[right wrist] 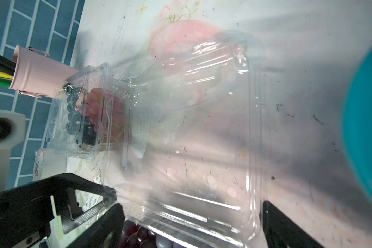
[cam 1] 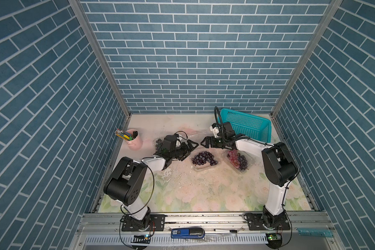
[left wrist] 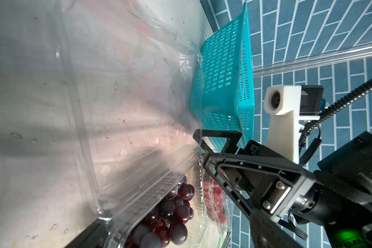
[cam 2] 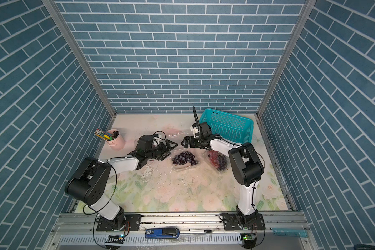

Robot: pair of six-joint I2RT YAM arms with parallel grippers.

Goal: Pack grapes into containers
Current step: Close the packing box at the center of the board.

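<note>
Three clear containers lie on the floral table. The middle container (cam 1: 206, 168) holds dark purple grapes (cam 1: 204, 159), and its lid (cam 1: 194, 136) is folded back toward the wall. The right container (cam 1: 246, 167) holds red and dark grapes (cam 1: 236, 161). The left container (cam 1: 157, 142), with dark grapes, is partly hidden behind my left arm. My left gripper (cam 1: 192, 149) and right gripper (cam 1: 204, 142) face each other over the middle container's hinge, both open. In the right wrist view the lid (right wrist: 202, 150) lies between my open fingers (right wrist: 112, 225). The left wrist view shows the dark grapes (left wrist: 174, 214).
A teal perforated basket (cam 1: 247, 125) leans at the back right, close behind my right wrist. A pink pen cup (cam 1: 134, 140) stands at the back left beside the left container. Blue brick walls enclose three sides.
</note>
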